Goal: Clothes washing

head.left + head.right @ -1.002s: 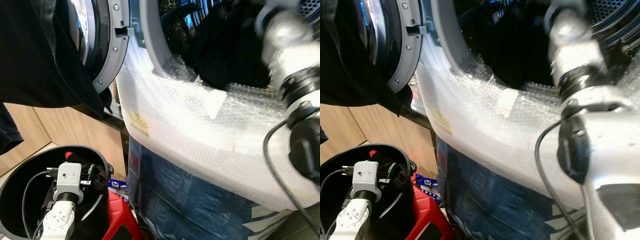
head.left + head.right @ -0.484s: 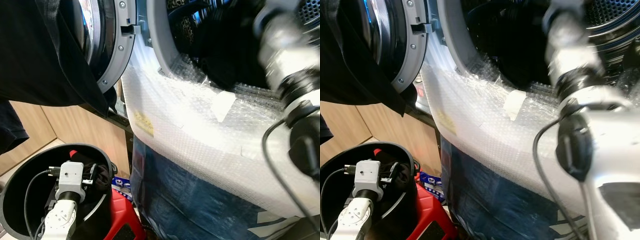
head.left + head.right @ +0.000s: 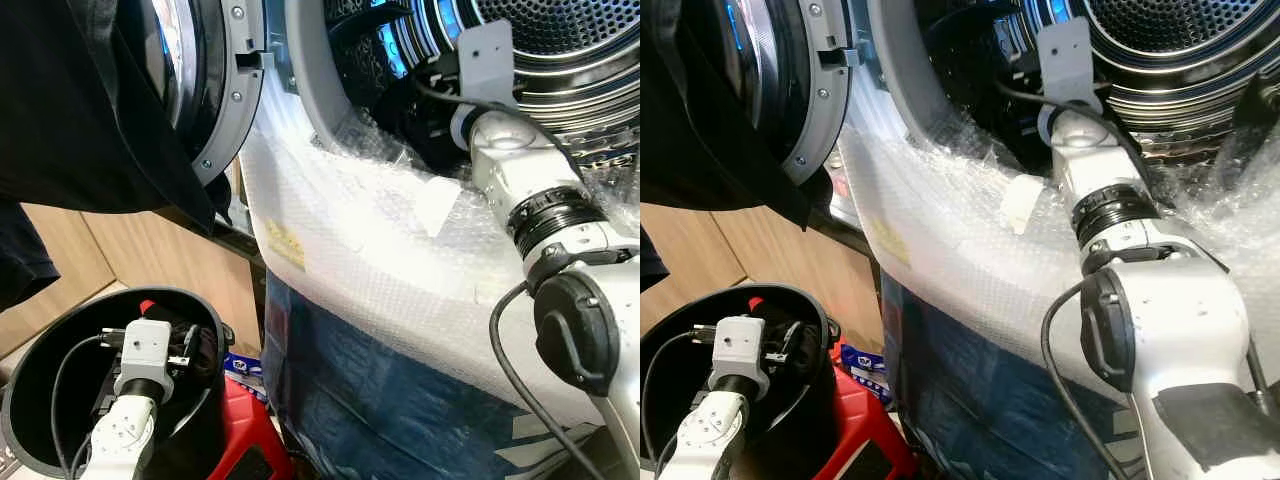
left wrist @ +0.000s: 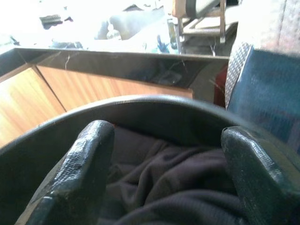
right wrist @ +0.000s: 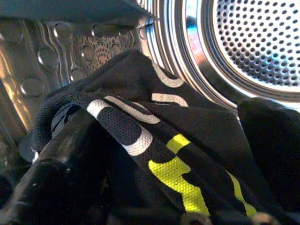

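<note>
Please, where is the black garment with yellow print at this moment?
The black garment with yellow print lies inside the washing machine drum, between the right gripper's fingers, on the robot's right.

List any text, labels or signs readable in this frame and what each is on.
None can be read.
Yellow sticker on the bubble wrap over the washer front: print too blurred to read.
Blue-and-white packet beside the bin: marking too small to read.
Garment in the drum: white and yellow shapes that may be letters, folded and cut off, not legible.
</note>
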`<state>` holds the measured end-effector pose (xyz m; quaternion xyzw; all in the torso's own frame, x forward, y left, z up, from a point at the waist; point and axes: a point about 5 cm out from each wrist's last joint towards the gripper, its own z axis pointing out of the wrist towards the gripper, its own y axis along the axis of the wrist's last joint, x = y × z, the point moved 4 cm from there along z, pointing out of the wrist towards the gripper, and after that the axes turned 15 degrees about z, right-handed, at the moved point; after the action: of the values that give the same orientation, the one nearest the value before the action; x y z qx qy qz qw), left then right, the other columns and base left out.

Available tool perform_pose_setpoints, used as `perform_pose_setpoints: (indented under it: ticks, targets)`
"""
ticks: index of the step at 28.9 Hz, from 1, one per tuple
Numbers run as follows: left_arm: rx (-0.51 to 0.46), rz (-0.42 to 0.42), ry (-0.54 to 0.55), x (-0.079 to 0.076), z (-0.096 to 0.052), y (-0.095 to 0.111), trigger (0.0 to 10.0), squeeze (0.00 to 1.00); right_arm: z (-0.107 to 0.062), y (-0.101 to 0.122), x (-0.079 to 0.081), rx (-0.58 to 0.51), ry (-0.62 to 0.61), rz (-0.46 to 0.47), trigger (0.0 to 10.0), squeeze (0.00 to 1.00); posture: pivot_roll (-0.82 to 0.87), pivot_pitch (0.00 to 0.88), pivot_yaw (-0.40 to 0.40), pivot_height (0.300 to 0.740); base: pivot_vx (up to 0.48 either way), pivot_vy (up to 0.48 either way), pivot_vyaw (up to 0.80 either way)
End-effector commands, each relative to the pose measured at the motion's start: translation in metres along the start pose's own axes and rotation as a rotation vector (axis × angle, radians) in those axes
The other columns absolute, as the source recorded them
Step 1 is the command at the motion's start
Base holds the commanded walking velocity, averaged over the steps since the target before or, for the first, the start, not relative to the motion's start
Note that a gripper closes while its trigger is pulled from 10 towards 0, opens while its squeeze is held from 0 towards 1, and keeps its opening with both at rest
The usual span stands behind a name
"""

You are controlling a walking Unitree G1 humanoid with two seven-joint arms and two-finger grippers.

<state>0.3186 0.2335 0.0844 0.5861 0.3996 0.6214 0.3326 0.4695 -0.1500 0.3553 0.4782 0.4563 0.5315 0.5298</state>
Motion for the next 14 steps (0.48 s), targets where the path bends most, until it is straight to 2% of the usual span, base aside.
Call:
perform_pose_setpoints:
  ticks: [1,2,3,4,8,11,12,14]
  targets:
    - [0.013,-0.004,-0.012,-0.001,-0.002,-0.002,10.0,0.0,-0.001,0.035,-0.002,-0.083,0.012,0.076,10.0,0.0,0.17,0.02,0.013,0.74,0.0,0.0,0.0]
    - [0.013,-0.004,-0.012,-0.001,-0.002,-0.002,10.0,0.0,-0.001,0.035,-0.002,-0.083,0.012,0.076,10.0,0.0,0.17,0.02,0.013,0.74,0.0,0.0,0.0]
    - [0.014,-0.004,-0.014,0.0,-0.002,-0.002,10.0,0.0,-0.002,0.048,-0.003,-0.111,0.027,0.095,10.0,0.0,0.17,0.023,0.014,0.74,0.0,0.0,0.0]
    - [0.015,-0.003,-0.015,0.0,-0.002,-0.002,10.0,0.0,-0.002,0.051,-0.003,-0.115,0.035,0.099,10.0,0.0,0.17,0.024,0.016,0.74,0.0,0.0,0.0]
    - [0.018,0.001,-0.025,-0.001,-0.002,-0.003,10.0,0.0,-0.003,0.054,-0.001,-0.101,0.065,0.121,10.0,0.0,0.17,0.024,0.017,0.74,0.0,0.0,0.0]
    - [0.015,0.004,-0.028,0.0,-0.002,-0.002,10.0,0.0,-0.002,0.044,-0.003,-0.037,0.038,0.227,10.0,0.0,0.14,0.032,0.009,0.74,0.0,0.0,0.0]
    - [0.015,0.004,-0.028,0.0,-0.002,-0.002,10.0,0.0,-0.002,0.044,-0.003,-0.037,0.038,0.227,10.0,0.0,0.14,0.032,0.009,0.74,0.0,0.0,0.0]
    - [0.019,0.005,-0.035,-0.002,-0.003,-0.003,10.0,0.0,-0.002,0.039,-0.002,0.011,0.022,0.292,10.0,0.0,0.14,0.033,0.009,0.74,0.0,0.0,0.0]
